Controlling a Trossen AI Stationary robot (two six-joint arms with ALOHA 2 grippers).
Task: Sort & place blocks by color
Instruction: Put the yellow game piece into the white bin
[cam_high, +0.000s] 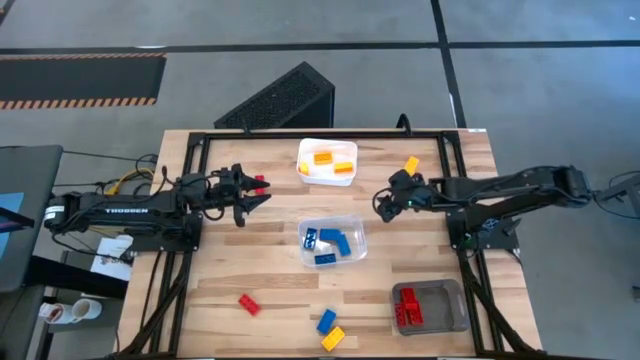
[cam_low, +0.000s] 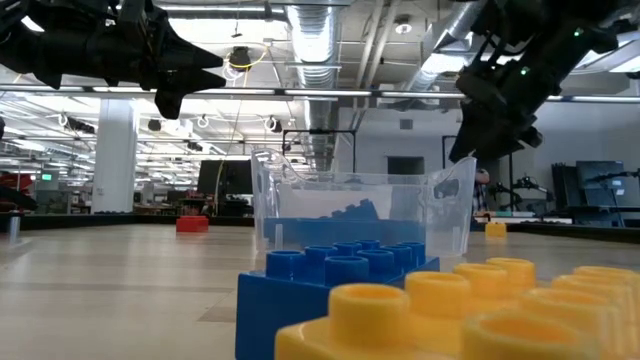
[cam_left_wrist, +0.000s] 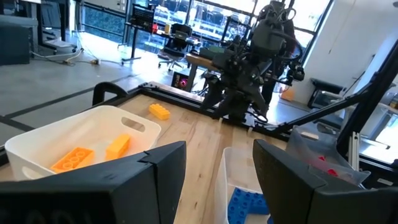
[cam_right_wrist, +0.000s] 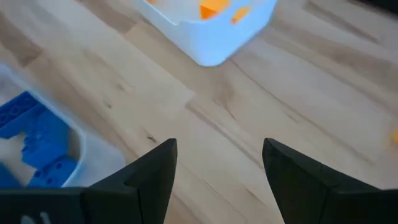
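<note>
Orange blocks (cam_high: 332, 160) lie in the white tray (cam_high: 305, 172). Blue blocks (cam_high: 330, 243) sit in the clear tray (cam_high: 356, 228), and red blocks (cam_high: 408, 306) fill the grey tray (cam_high: 450, 310). Loose on the table are a red block (cam_high: 260, 183), a yellow block (cam_high: 411, 165), and a red (cam_high: 249, 304), a blue (cam_high: 326, 321) and a yellow block (cam_high: 333, 338) near the front edge. My left gripper (cam_high: 252, 196) hovers open and level beside the far-left red block. My right gripper (cam_high: 385, 206) hangs open over bare wood right of the trays, tilted down.
Black frame rails (cam_high: 300, 133) run along the table's far and side edges. Bare wood lies between the white tray (cam_right_wrist: 211, 28) and the clear tray (cam_right_wrist: 37, 143) under my right gripper (cam_right_wrist: 217, 152). Close to the low camera stand a blue (cam_low: 340, 275) and a yellow block (cam_low: 470, 320).
</note>
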